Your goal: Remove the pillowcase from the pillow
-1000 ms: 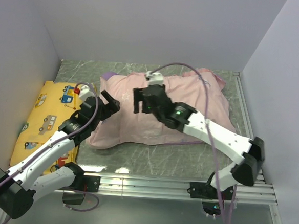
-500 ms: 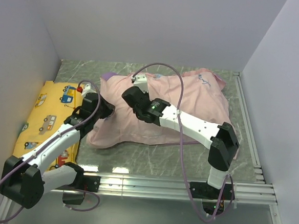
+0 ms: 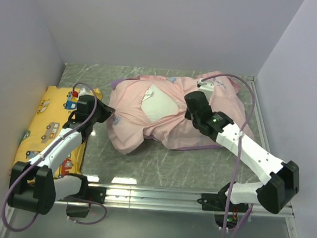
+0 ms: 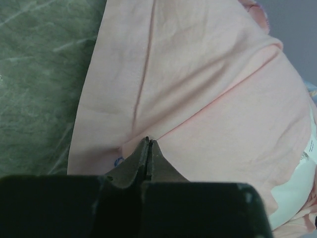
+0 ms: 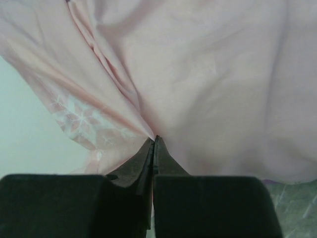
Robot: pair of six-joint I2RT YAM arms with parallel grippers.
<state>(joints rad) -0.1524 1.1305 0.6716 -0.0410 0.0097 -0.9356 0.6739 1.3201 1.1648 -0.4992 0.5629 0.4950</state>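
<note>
The pillowcase (image 3: 218, 115) lies inside out, pale pink, in the middle of the table, and its mouth gapes. In that gap the white pillow (image 3: 159, 108) shows, a small tag at its upper edge. My left gripper (image 3: 107, 115) is shut on a fold at the case's left edge. The left wrist view shows the left gripper (image 4: 148, 141) pinching pillowcase (image 4: 198, 89) fabric, with the pillow (image 4: 297, 196) at lower right. My right gripper (image 3: 188, 102) is shut on the case's other side. In the right wrist view the right gripper (image 5: 154, 138) nips gathered pillowcase (image 5: 213, 74) cloth beside the pillow (image 5: 20, 129).
A yellow cushion (image 3: 46, 127) printed with vehicles lies flat along the left wall, under the left arm. A metal rail (image 3: 185, 197) runs along the near edge. Grey walls close off the left, back and right. Green marbled tabletop (image 3: 160, 165) shows in front of the pillowcase.
Both grippers went from open to shut on the pillowcase. The left pulled left and the right pulled right, spreading the case's mouth and baring the white pillow.
</note>
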